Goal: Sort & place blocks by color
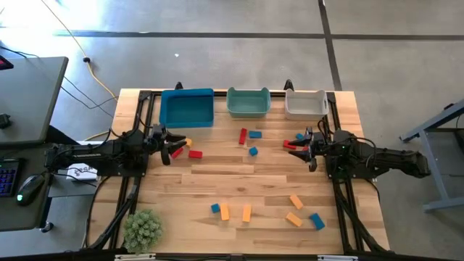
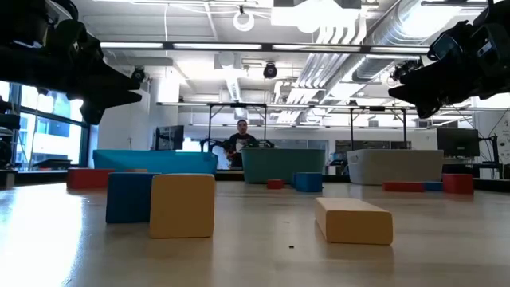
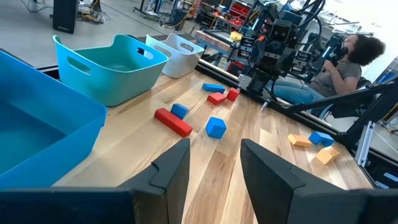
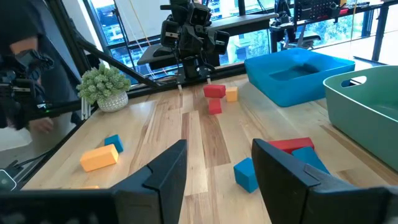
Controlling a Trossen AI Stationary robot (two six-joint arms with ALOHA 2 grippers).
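We are hovering the left gripper [image 1: 171,150] over the table just beside the blue bin [image 1: 187,109], fingers parted with nothing between them. The right gripper [image 1: 308,144] is hanging near the white bin [image 1: 305,104], fingers likewise parted and empty.

We are risking a mixed pick: by the left gripper the red blocks [image 1: 194,154] are lying close against an orange cube [image 1: 188,142], and by the right gripper red blocks [image 1: 291,145] are crowding a blue one [image 1: 299,136], so a closing grip could drag a neighbour along or knock it aside.

Counting from above, we are seeing three bins, the teal one [image 1: 248,102] in the middle, all apparently empty. Blocks: about five red, five blue, five orange, though the tight clusters are leaving the red count uncertain. The four orange bars [image 1: 246,212] are lying at the near edge.
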